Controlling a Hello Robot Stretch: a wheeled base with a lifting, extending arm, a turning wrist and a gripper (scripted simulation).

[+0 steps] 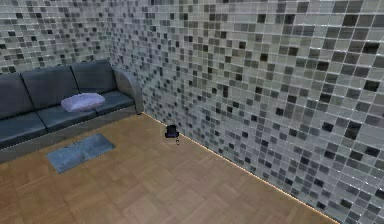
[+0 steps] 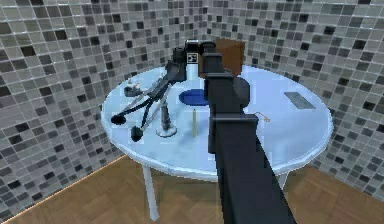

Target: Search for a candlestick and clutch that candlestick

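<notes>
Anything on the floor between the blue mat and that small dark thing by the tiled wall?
Nothing: in the forward view, bare wood floor runs from the blue mat to the small dark thing.

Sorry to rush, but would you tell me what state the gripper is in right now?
Gripper: cannot be told whether it holds anything, since small things stand on the round table at its far end.
</notes>
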